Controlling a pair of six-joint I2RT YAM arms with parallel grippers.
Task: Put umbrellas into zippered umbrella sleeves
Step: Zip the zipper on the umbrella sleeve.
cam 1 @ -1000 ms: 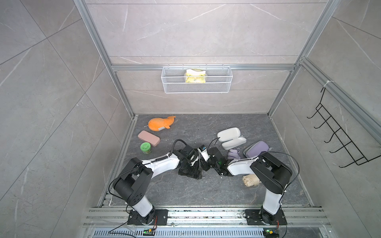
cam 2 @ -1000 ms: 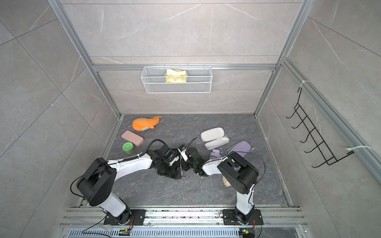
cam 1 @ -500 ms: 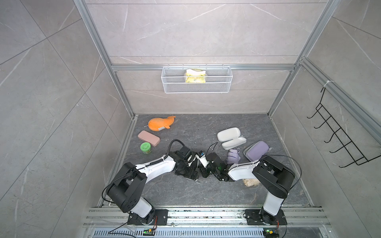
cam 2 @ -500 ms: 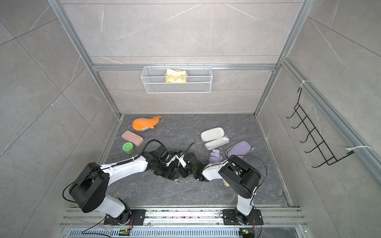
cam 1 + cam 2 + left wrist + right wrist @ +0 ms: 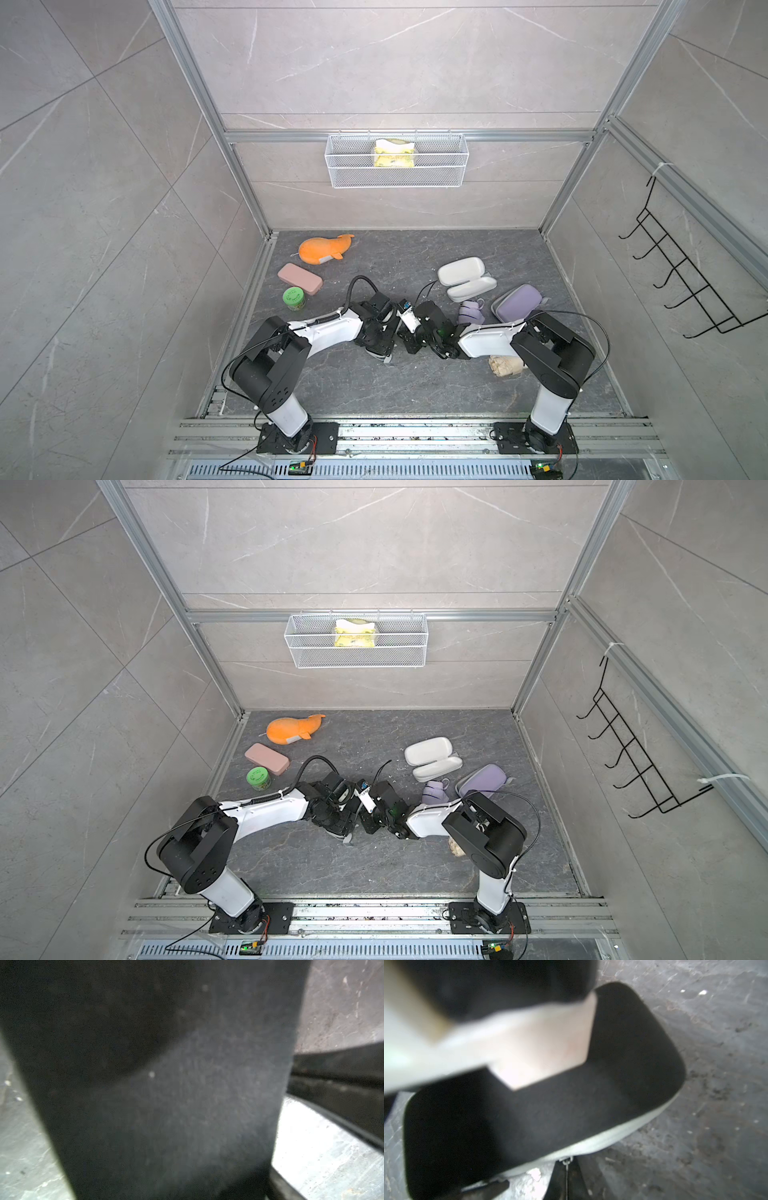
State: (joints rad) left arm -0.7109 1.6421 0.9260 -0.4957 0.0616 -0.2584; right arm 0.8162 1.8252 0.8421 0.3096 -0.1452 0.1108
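Note:
The black sleeve [image 5: 550,1109], with its grey zip edging, lies mid-floor under both wrists; only a sliver of it [image 5: 379,354] shows in a top view. My right gripper [image 5: 566,1164] is shut on its small metal zip pull. My left gripper [image 5: 380,343] hangs low over the same sleeve, whose black surface [image 5: 166,1095] fills the left wrist view and hides the jaws. The cream sleeve [image 5: 465,276] lies open at the back right. The lavender sleeve [image 5: 517,301] and lavender umbrella [image 5: 471,311] lie beside it. A beige umbrella [image 5: 505,365] lies partly under my right arm.
An orange plush whale [image 5: 324,249], a pink case [image 5: 299,278] and a green jar [image 5: 294,299] lie at the back left. A wire basket [image 5: 397,166] hangs on the back wall. A black hook rack [image 5: 685,282] hangs on the right wall.
Both wrists have shifted slightly over the black sleeve, the right gripper a little back towards my base. The left arm's elbow swung out and came back.

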